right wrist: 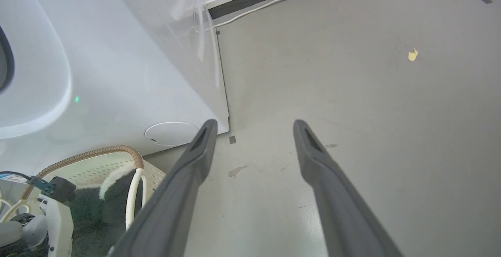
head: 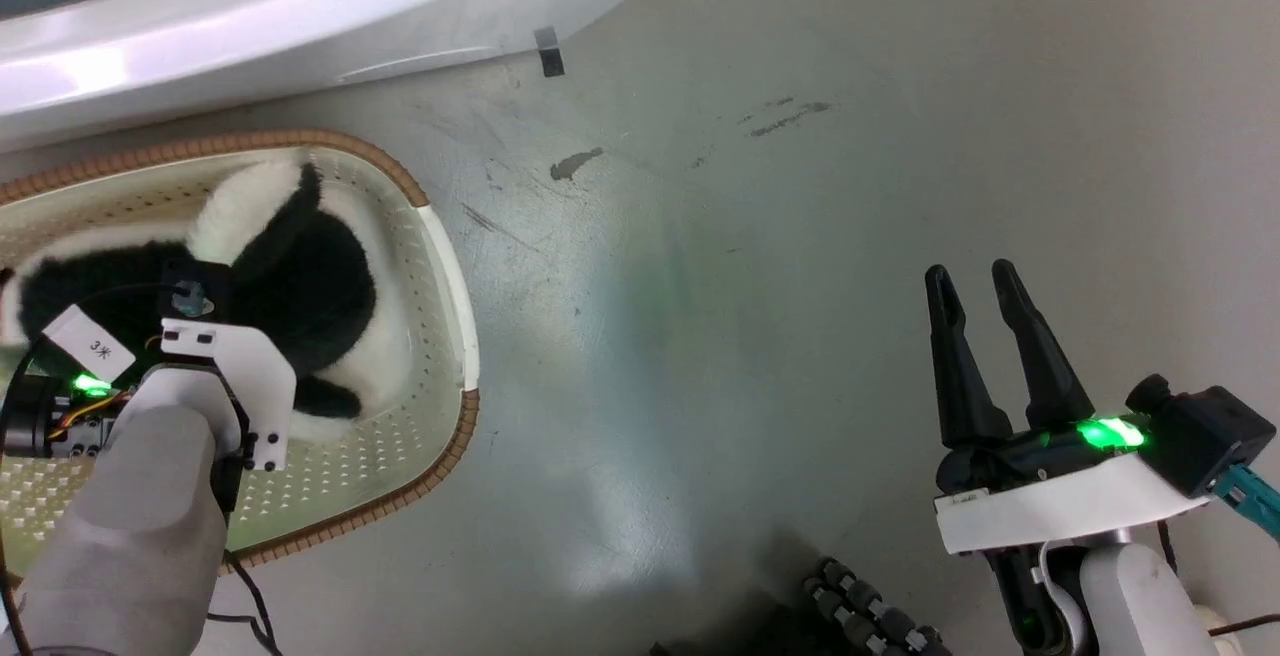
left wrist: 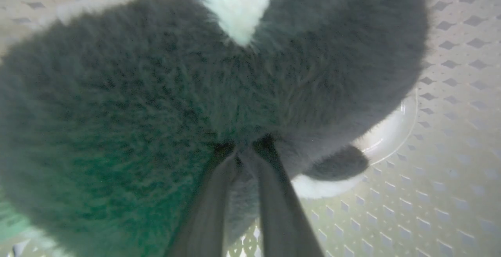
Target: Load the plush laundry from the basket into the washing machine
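The plush laundry (head: 300,276), fluffy black with white patches, lies in the cream perforated basket (head: 440,466) on the floor at the left. My left gripper (left wrist: 244,147) reaches down into the basket. Its two fingers stand close together with their tips sunk in the black fur (left wrist: 156,92) and a tuft pinched between them. The white washing machine (head: 250,26) curves across the top left, just behind the basket. My right gripper (head: 968,276) hovers open over bare floor at the lower right, nothing between its fingers (right wrist: 195,159). The right wrist view shows the basket rim (right wrist: 90,154) and the plush (right wrist: 90,210) at lower left.
Grey floor stretches to the right of the basket, with dark stains (head: 575,166) and a black tape mark (head: 548,51) by the washer's corner. A black cable chain (head: 870,616) lies at the bottom edge. A white cable (right wrist: 274,0) runs along the far wall.
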{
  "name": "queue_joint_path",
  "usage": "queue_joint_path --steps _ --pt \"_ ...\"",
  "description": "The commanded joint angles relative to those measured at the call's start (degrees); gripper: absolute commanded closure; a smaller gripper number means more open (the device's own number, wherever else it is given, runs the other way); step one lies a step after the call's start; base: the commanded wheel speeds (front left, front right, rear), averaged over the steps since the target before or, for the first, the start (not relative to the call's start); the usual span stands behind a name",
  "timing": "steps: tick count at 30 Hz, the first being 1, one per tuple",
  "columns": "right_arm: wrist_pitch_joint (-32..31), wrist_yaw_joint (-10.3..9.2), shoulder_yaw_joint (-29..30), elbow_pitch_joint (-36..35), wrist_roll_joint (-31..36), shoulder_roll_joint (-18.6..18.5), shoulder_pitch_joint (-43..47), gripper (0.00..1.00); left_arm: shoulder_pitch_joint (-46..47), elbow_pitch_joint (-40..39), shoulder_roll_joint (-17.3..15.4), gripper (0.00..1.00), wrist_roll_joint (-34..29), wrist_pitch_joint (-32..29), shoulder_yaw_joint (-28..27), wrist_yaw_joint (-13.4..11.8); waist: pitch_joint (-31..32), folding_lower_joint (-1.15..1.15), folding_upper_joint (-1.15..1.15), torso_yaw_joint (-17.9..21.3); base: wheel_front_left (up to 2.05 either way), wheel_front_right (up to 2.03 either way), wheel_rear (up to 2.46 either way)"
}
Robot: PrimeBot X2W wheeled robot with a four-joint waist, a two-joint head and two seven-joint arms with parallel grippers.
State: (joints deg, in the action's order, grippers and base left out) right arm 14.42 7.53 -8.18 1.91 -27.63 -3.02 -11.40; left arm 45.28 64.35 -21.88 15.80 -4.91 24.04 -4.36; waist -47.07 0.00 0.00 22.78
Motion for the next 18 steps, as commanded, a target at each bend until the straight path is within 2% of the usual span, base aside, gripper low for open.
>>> queue_joint_path --steps 1,9,18 --pt "0.58 -0.04 -0.19 0.19 -0.61 0.14 -1.18 0.0 0.61 1.97 0.16 1.0 0.73 -0.14 0.77 0.46 -0.06 0.0 0.0 0.13 0.0 0.0 0.0" --pt "0.58 -0.04 1.91 0.59 1.75 0.14 -0.21 0.0 -1.48 2.13 2.96 1.0 2.38 4.0 0.61 0.81 4.83 0.0 0.0 -1.94 0.0 0.0 0.0" --pt "0.58 -0.04 5.17 0.79 6.56 0.06 4.3 0.0 -6.17 2.89 8.28 1.0 4.07 14.47 0.95 2.56 16.54 0.0 0.0 -6.87 0.0 0.0 0.0"
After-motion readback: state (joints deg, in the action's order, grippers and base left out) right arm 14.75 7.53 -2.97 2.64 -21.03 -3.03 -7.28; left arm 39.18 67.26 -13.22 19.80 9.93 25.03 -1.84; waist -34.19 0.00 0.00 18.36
